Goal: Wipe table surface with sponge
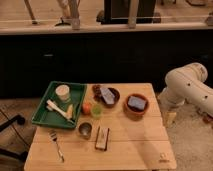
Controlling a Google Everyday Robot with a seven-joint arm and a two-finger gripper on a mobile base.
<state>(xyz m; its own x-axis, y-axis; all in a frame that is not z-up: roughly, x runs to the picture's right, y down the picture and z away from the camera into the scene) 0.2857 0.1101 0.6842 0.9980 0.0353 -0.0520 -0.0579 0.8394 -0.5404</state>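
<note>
The pale wooden table surface fills the lower middle of the camera view and has a small dark mark near its front right corner. The sponge, a small blue-grey pad, lies inside an orange bowl at the back right of the table. My white arm bends beside the table's right edge, apart from the bowl. My gripper is in view at the arm's end, pointing down.
A green tray at the left holds a cup and a brush. A dark bowl holds a paler grey-blue piece. A green cup, a metal cup, a brown-and-white block and a fork lie nearby.
</note>
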